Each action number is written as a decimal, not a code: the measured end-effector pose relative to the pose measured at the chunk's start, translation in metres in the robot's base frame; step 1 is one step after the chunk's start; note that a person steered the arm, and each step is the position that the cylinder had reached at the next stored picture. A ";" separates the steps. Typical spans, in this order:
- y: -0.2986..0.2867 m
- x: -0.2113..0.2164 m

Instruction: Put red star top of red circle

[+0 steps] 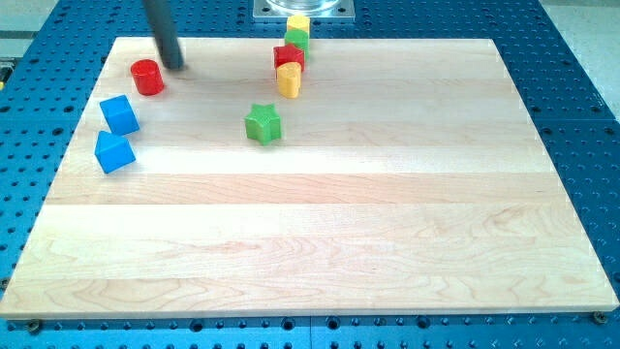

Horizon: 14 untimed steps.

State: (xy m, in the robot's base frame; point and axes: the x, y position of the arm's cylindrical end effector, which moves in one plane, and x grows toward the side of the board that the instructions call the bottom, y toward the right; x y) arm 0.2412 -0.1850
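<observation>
The red circle [147, 77] is a short red cylinder near the board's upper left. The red star [289, 56] sits near the top middle, wedged in a column of blocks between a green block [296, 39] above it and a yellow block [289, 79] below it. My tip [175, 66] is the lower end of the dark rod coming in from the view's top. It stands just right of the red circle, slightly above it, very close or touching. The red star lies far to the tip's right.
A yellow block [298, 22] tops the column at the board's top edge. A green star [263, 124] lies below the column. Two blue blocks [119, 114] [114, 152] sit at the left edge. The wooden board [320, 242] rests on a blue perforated table.
</observation>
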 end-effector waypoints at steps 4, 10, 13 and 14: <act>0.032 0.053; 0.150 0.016; 0.036 -0.003; 0.003 -0.003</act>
State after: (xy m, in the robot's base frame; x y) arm 0.2383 -0.1818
